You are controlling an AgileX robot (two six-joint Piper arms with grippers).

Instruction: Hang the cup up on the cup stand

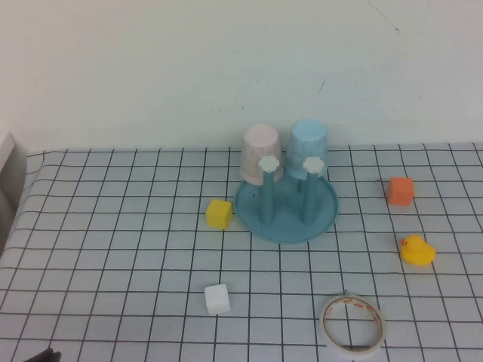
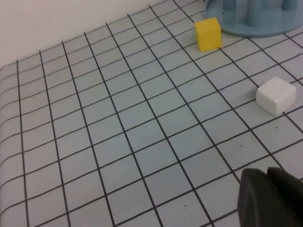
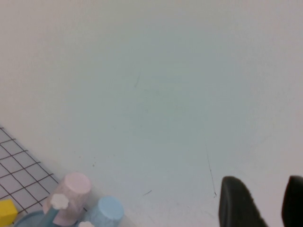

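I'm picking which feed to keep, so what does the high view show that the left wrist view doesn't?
Only the high view shows the cup and the pink cup upside down on the cup stand, plus the orange cube, duck and tape roll. The left wrist view shows more of the left claw, low near the table. Both share the yellow cube and white cube. The right claw appears in neither.

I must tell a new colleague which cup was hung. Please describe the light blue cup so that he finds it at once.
Find the teal round dish-like cup stand at the table's middle, near the wall. Two upside-down plastic tumblers sit on its rear pegs; the light blue cup is on the right, and the pale pink cup beside it is its only lookalike.
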